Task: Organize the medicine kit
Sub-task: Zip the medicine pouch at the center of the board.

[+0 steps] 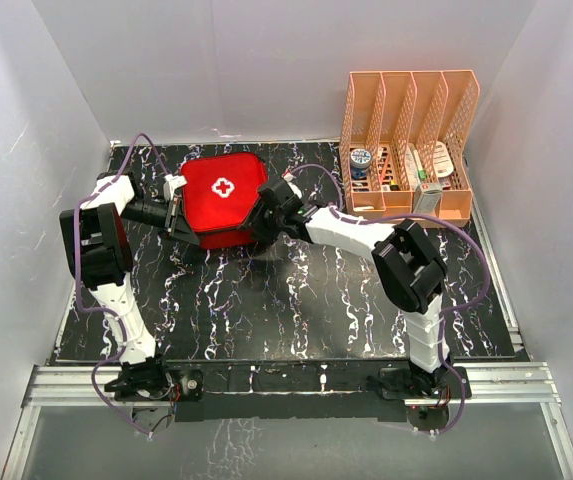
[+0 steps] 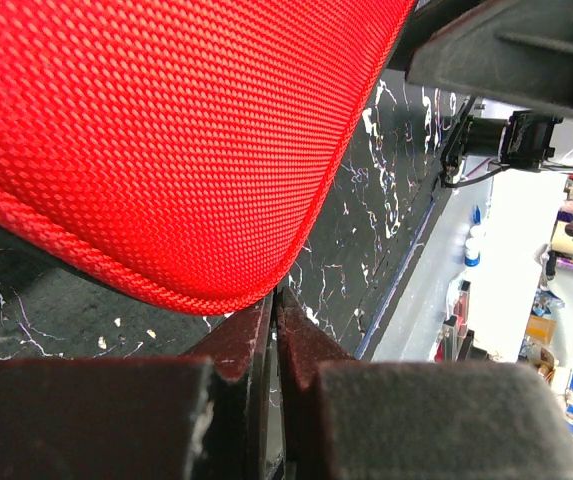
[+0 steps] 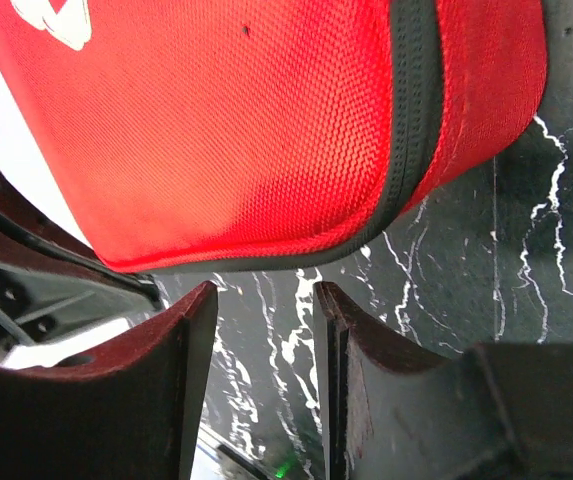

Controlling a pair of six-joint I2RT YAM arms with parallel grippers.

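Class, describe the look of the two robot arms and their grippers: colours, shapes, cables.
The left arm and right arm are white links with black joint housings, each trailing a purple cable. The left gripper and right gripper have dark reddish-brown wedge fingers.

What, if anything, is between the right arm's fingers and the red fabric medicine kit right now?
Nothing visible. The right gripper, fingers open, sits just short of the zipped edge of the red soft fabric zip medicine kit, with only the bare black marbled table showing in the gap.
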